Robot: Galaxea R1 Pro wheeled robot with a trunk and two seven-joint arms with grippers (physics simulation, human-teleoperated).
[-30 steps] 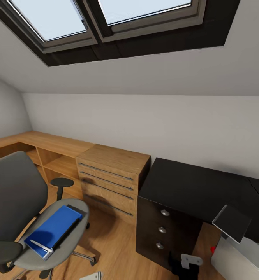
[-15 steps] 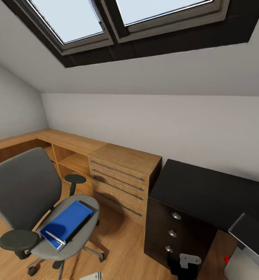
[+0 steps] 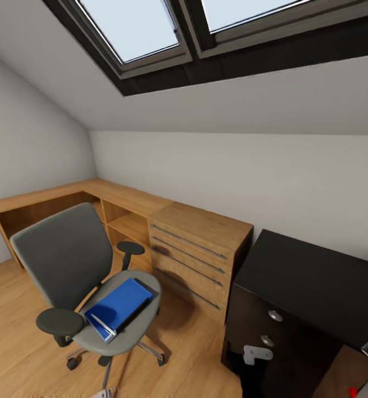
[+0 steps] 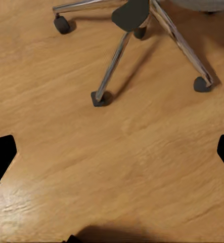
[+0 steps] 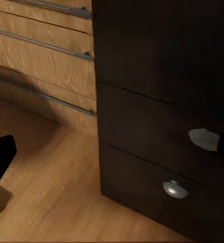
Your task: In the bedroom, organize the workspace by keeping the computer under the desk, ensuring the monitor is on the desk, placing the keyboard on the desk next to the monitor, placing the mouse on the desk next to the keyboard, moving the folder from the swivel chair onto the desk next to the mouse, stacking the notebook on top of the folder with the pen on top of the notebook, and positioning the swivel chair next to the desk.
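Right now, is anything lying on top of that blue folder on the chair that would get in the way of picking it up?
Yes. A pen lies on the blue folder, near its front end, on the swivel chair seat.

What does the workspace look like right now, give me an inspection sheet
Surface: black desk top bare where it shows, knobbed drawers below.
Job's things: blue folder flat on the chair seat, a pen on its near end.
Clutter: nothing seen.
Grippers: left fingertips spread wide over wood floor near the chair's base; right fingertip by the desk drawers, jaws apart and empty.
Cables: nothing seen.
Surroundings: wooden drawer unit beside the desk, skylight overhead.
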